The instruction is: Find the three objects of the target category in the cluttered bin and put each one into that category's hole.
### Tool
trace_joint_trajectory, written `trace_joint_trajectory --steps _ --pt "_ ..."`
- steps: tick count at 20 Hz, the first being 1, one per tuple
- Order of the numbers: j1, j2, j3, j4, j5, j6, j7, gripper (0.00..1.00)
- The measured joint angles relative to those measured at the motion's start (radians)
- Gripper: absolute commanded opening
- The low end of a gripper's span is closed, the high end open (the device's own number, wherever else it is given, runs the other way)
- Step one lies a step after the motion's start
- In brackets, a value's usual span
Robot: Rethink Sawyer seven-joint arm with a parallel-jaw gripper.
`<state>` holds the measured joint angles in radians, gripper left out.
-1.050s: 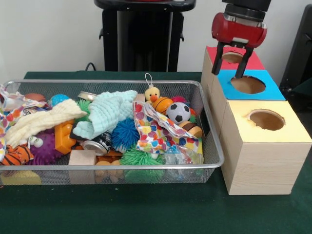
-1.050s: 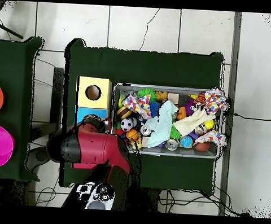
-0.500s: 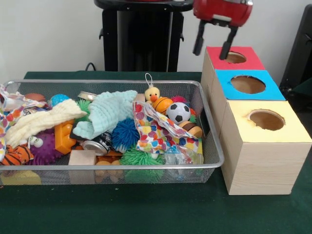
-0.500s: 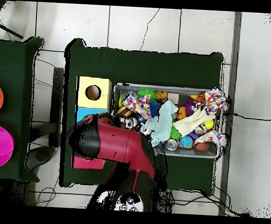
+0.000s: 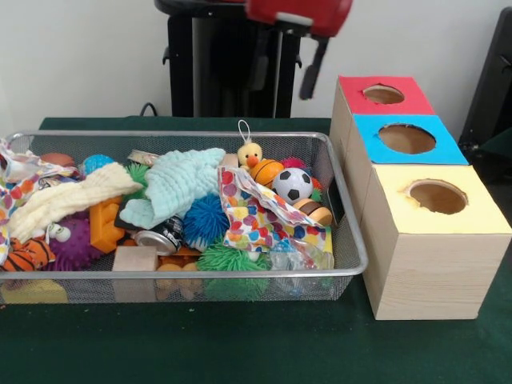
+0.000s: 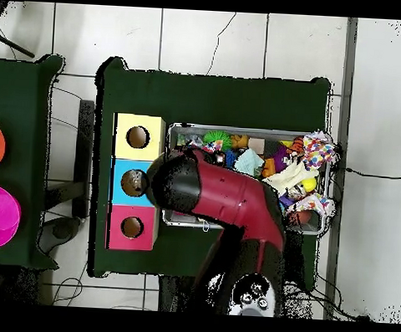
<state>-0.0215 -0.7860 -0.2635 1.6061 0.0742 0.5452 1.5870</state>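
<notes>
Dark green cloth covers the table (image 5: 264, 352), and on it the wire bin (image 5: 184, 274) sits brim-full beside a row of three wooden boxes, each with a hole in its coloured top: red hole (image 5: 384, 94), blue hole (image 5: 406, 138), yellow hole (image 5: 437, 196). Which category is wanted cannot be read from the pictures. Likely candidates, such as the soccer ball (image 5: 292, 184), the small basketball (image 5: 266, 170) and the toy duck (image 5: 250, 154), lie in the bin's far right corner, beside a confetti-print cloth (image 5: 256, 216). A second ago the gripper (image 5: 286, 70) hung right over the red and blue holes. It has since swung sideways and now stands high above the bin's box-side end, clear of the boxes. Its fingers (image 5: 310, 72) are spread wide with nothing between them. That suggests a drop is finished and the arm is heading back to search, so a fresh pick comes next. The front view alone shows those empty fingers and how the toys are piled. In the overhead view the gripper is hidden under the red arm (image 6: 223, 195), which also blankets the box-side half of the bin. From the front it can be seen that all three holes now stand uncovered. The overhead view shows a pink disc (image 6: 0, 217) on a neighbouring table at the left edge.
</notes>
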Motion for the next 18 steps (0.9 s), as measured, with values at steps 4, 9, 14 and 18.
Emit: trace_joint_trajectory --steps 4,9,14,18 --pt "-0.054 0.024 0.017 -0.057 -0.043 0.000 0.000 1.00" --pt "-0.092 0.045 0.045 -0.089 -0.085 0.000 0.000 1.00" --pt "-0.126 0.049 0.090 -0.091 -0.118 0.000 0.000 1.00" --pt "-0.159 0.049 0.137 -0.089 -0.138 0.000 0.000 1.00"
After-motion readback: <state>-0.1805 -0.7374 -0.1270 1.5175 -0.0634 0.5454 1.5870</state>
